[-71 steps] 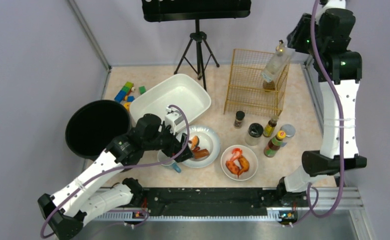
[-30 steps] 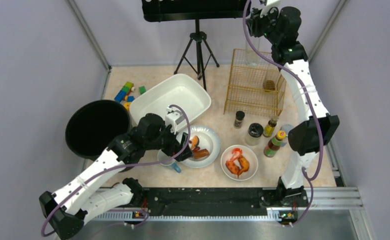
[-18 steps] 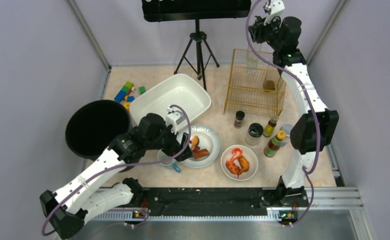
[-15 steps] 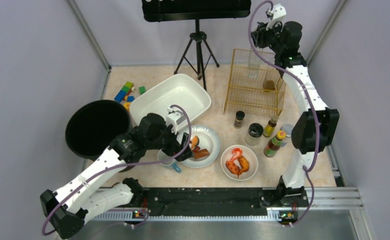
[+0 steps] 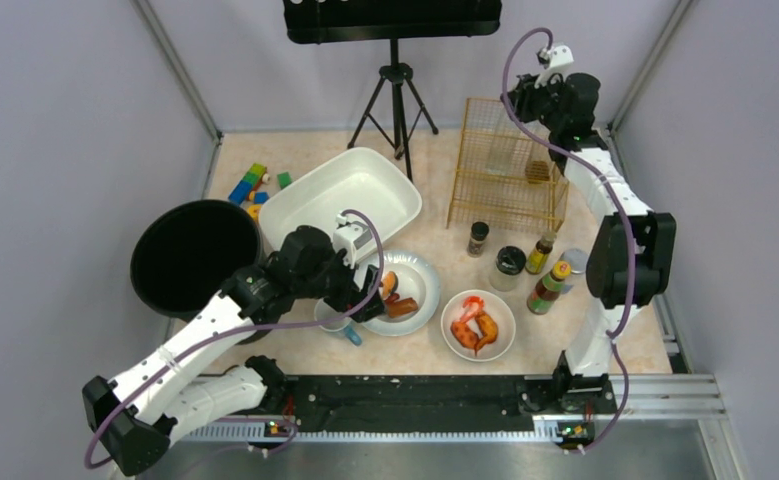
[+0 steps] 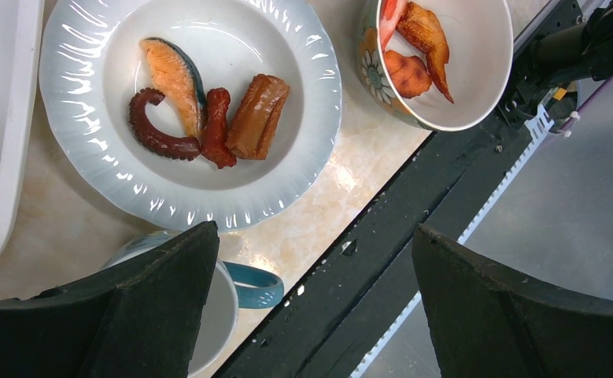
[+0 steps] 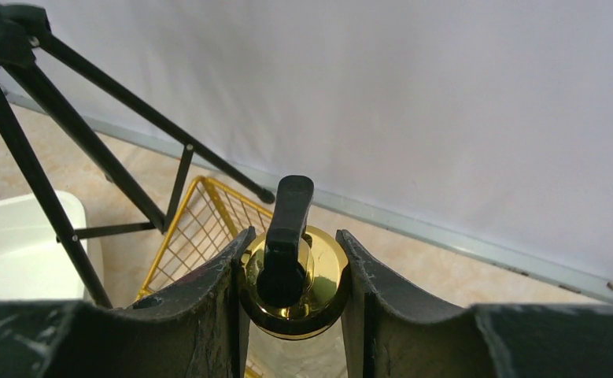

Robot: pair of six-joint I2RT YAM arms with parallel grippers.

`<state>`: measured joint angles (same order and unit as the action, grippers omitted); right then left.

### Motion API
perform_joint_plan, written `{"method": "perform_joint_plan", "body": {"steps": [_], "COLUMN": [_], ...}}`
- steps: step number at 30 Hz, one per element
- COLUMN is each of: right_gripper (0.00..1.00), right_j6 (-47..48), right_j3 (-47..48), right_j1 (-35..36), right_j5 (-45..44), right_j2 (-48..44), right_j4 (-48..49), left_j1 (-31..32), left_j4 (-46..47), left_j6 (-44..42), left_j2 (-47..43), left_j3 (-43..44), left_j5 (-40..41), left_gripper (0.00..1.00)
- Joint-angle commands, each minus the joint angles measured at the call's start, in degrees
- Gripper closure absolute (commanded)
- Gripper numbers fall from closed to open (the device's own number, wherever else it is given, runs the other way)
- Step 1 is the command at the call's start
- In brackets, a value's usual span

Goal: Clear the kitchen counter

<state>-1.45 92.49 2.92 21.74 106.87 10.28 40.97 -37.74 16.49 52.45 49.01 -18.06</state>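
The kitchen counter (image 5: 420, 352) carries dishes, jars and a gold wire rack (image 5: 510, 190). My right gripper (image 7: 291, 260) is shut on the gold collar of a clear bottle (image 7: 291, 287) with a black pump top, held upright above the rack; from above the bottle (image 5: 501, 152) shows faintly over the rack's back part. My left gripper (image 6: 315, 236) hangs open and empty over the counter's near edge. Under its left finger is a white mug (image 6: 212, 315) with a blue handle. The white plate (image 6: 75, 134) holds fish, octopus and sausages, and the bowl (image 6: 488, 47) holds fried pieces.
A white tub (image 5: 295, 200) and a black round bin (image 5: 195, 255) stand at the left, with toy blocks (image 5: 250, 185) behind. Two jars (image 5: 478, 238) (image 5: 509, 265) and sauce bottles (image 5: 548, 288) stand before the rack. A tripod (image 5: 397, 90) stands at the back.
The right arm has swung the bottle from the rack's right side up, leftward and down over the rack. The left arm has stayed still.
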Motion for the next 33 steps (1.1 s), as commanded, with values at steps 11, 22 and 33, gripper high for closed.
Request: {"method": "perform_joint_plan", "body": {"steps": [11,22,33], "right_gripper": [0.86,0.27,0.23], "right_j6": [-0.5,-3.5,-2.9], "right_j3": [0.0,5.2,11.2], "right_j1": [-0.5,-0.3,1.6], "right_j5": [1.3,1.6,0.1], "right_j2": [-4.5,-4.5,-10.0], "right_j4": [5.4,5.6,3.3], "left_j1": [0.0,0.0,0.0], "left_j4": [1.0,0.9,0.9], "left_j6": [-0.8,-0.8,-0.8], "left_j2": [0.6,0.8,0.4], "left_j3": [0.5,0.5,0.5], "left_j5": [0.4,0.5,0.6], "left_gripper": [0.03,0.03,0.03]}}
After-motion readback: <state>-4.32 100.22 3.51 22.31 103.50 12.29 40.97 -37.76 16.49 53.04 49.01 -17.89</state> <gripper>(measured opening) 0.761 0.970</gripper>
